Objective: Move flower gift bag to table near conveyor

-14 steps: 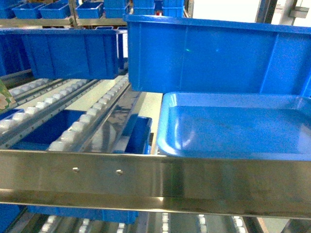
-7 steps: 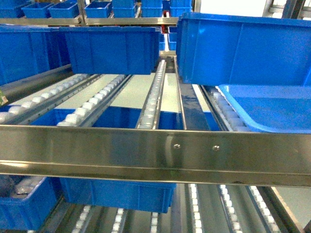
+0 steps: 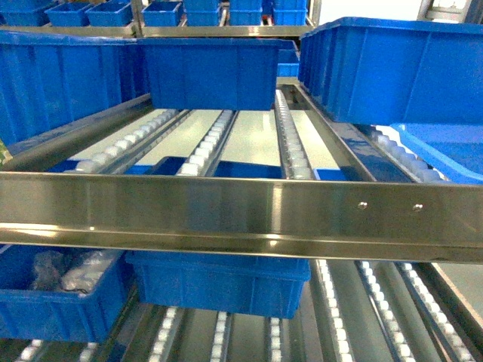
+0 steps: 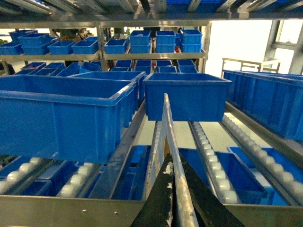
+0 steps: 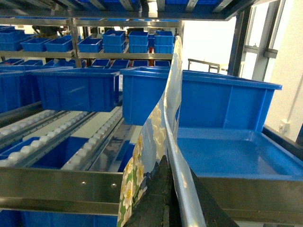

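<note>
The flower gift bag [image 5: 152,126], printed with white daisies, rises edge-on from my right gripper [image 5: 176,191], whose black fingers are shut on it. In the left wrist view a thin pale edge of the bag [image 4: 166,124] stands upright between the fingers of my left gripper [image 4: 173,191], which is shut on it as well. Both grippers hang in front of the conveyor [image 3: 207,141], with its rows of white rollers in steel rails. The table is out of view. Neither gripper shows in the head view.
A steel front rail [image 3: 241,215] crosses the head view. Blue bins [image 3: 211,72] sit on the rollers and on the shelf below [image 3: 219,283]. A shallow blue tray [image 5: 236,153] lies behind the rail on the right, with a deep bin [image 5: 222,99] behind it.
The head view has swung left: the blue tray and big bin slid from the middle to the right edge, and more roller lanes show.
</note>
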{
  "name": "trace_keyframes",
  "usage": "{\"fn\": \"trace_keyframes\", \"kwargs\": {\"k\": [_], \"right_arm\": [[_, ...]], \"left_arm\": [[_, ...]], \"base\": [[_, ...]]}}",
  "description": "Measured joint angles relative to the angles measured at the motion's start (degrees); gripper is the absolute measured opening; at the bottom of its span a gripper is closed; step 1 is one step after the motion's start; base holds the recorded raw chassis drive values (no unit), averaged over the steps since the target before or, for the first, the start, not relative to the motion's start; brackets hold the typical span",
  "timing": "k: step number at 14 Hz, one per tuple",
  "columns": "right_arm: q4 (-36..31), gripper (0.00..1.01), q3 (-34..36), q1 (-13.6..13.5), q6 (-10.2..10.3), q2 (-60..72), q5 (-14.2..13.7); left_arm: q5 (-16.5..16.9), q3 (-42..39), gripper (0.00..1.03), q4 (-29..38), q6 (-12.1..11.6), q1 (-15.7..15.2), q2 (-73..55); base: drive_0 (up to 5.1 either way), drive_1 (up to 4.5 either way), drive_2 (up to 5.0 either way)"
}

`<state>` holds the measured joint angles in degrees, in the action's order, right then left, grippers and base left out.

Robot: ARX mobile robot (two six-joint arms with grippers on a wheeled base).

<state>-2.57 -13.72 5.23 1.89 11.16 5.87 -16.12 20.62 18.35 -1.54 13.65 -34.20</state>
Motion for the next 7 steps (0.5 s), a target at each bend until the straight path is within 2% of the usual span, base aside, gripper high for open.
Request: {"fn": "trace_keyframes", "kwargs": {"k": [7], "right_arm": [[-0.39, 0.02, 0.0, 0.0, 0.0, -0.02, -0.02]], "left_arm": [[0.0, 0.0, 0.02, 0.15, 0.0, 0.02, -0.04]], "base": [[-4.5, 0.35, 4.1]]}}
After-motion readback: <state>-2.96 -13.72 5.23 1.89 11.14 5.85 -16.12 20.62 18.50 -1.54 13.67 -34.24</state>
